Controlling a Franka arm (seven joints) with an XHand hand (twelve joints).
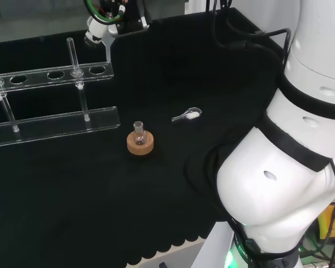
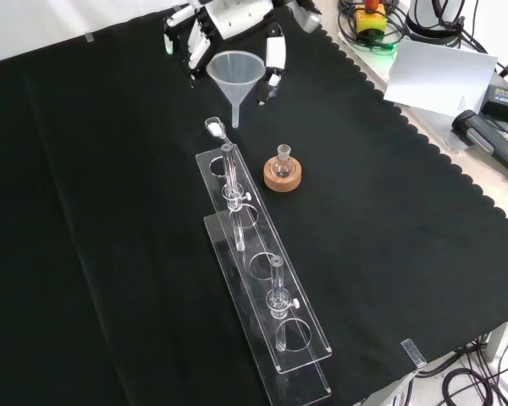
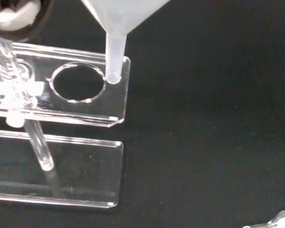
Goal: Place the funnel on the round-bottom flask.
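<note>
Funnel (image 2: 234,76) hangs gripped in the hand's (image 2: 229,21) curled fingers, stem down, above the rack's (image 2: 267,271) far end in the front view. Flask (image 2: 283,160) sits right, nearer; the stem could clip rack or neck.

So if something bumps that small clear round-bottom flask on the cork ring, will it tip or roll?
The small clear round-bottom flask looks light and likely fragile glass. Seated upright in the tan cork ring, it probably resists a slight nudge. Knocked out of the ring, its round base would likely let it roll on the black cloth.
</note>
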